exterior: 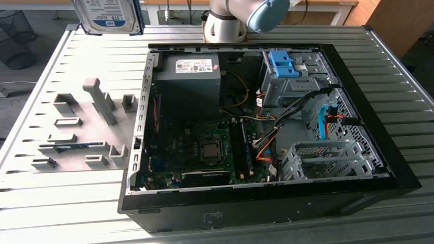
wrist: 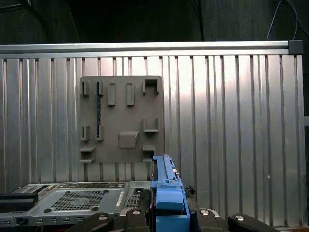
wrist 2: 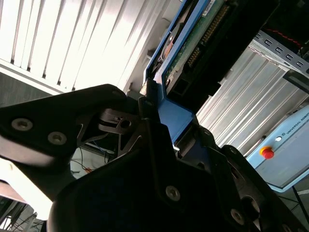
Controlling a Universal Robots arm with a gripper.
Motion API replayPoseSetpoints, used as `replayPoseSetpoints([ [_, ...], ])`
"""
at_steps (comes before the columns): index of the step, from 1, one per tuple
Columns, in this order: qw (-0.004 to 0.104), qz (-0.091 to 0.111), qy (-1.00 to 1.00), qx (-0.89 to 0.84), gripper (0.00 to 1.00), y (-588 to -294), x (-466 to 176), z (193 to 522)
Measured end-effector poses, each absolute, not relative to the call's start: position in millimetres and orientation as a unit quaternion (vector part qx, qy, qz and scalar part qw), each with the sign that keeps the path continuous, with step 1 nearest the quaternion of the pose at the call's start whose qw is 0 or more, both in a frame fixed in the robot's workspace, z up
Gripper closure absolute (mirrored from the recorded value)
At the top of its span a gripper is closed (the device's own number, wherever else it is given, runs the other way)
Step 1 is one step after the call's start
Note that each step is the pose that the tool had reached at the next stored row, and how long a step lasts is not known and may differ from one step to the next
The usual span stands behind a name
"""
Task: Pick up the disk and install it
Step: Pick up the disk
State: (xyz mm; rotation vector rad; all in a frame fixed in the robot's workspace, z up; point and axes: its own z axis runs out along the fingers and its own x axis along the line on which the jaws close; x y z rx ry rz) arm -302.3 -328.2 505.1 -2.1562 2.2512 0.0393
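The disk is a silver drive with a white-and-blue label. It hangs high above the table's far corner on the exterior view's left. In the second wrist view my gripper is shut on the blue carrier frame of the disk, whose green circuit board side shows. In the first wrist view the disk's blue carrier edge stands upright between the black fingers of my gripper. It is held clear of the slatted table.
An open black computer case lies on the slatted metal table. It holds a grey power-supply box, a blue bracket on the drive cage and a motherboard. A grey fixture board lies beside the case.
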Motion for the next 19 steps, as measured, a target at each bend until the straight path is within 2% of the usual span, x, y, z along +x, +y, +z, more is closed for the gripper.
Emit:
replayPoseSetpoints([
  [19,0.012,0.013,0.722,-0.692,0.63,-328.2,-292.4,505.1],
])
